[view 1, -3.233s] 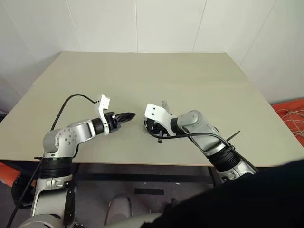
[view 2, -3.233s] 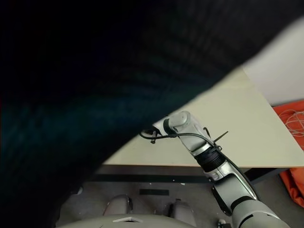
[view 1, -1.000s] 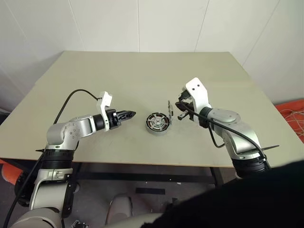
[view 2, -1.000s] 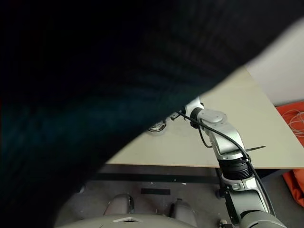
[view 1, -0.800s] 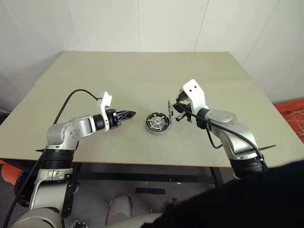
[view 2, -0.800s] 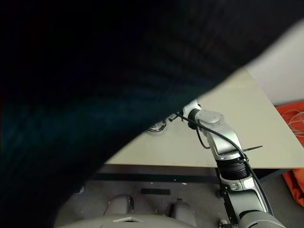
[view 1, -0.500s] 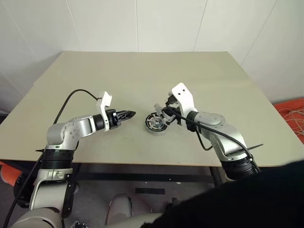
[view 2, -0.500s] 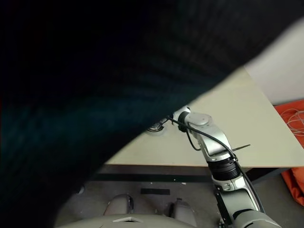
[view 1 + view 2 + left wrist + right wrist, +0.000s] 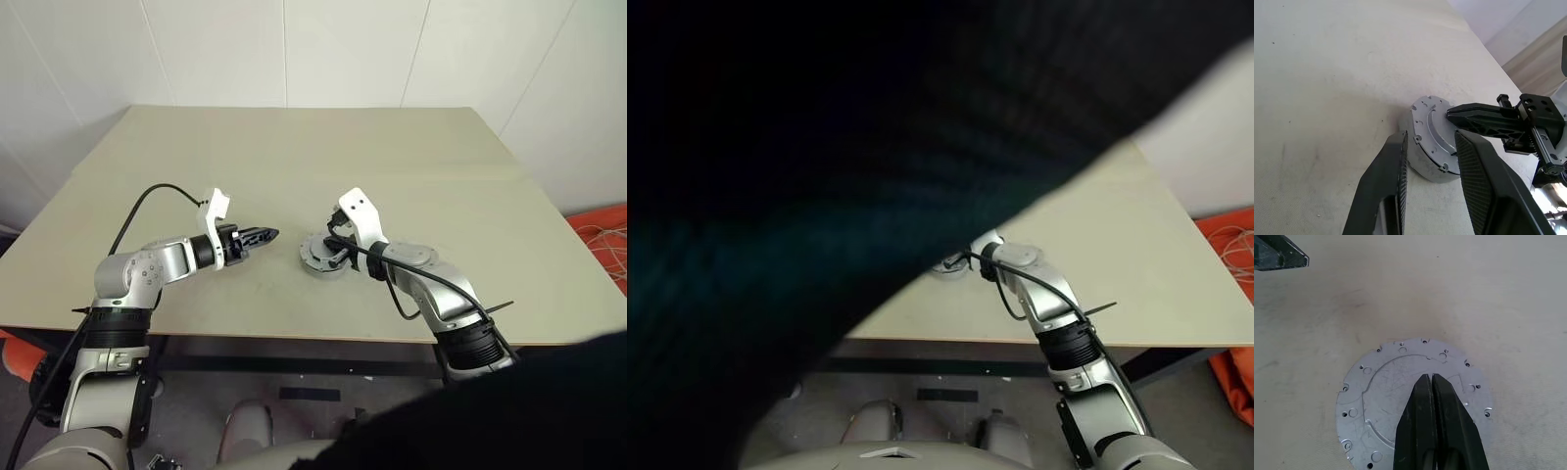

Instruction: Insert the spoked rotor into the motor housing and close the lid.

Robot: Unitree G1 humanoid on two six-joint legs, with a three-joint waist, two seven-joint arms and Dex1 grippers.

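The silver lid (image 9: 1376,396) lies flat on top of the motor housing (image 9: 1426,171), which stands on the table near its front middle (image 9: 315,266). The spoked rotor is hidden. My right gripper (image 9: 1429,378) is shut, and its joined tips rest on the middle of the lid's top face. It reaches in low from the right (image 9: 333,255). My left gripper (image 9: 270,234) hovers just left of the housing and points at it. It is open, with nothing between its fingers (image 9: 1396,196).
The beige table (image 9: 392,147) stretches far back and to both sides; its front edge runs just below the arms. An orange thing with pale cables (image 9: 600,240) lies on the floor at the right. A dark blurred shape (image 9: 823,196) hides the table's left part in the right eye view.
My right gripper has moved left and down, from beside the housing to over it. The lid, held upright on edge before, now lies flat on the housing. The left arm has kept still.
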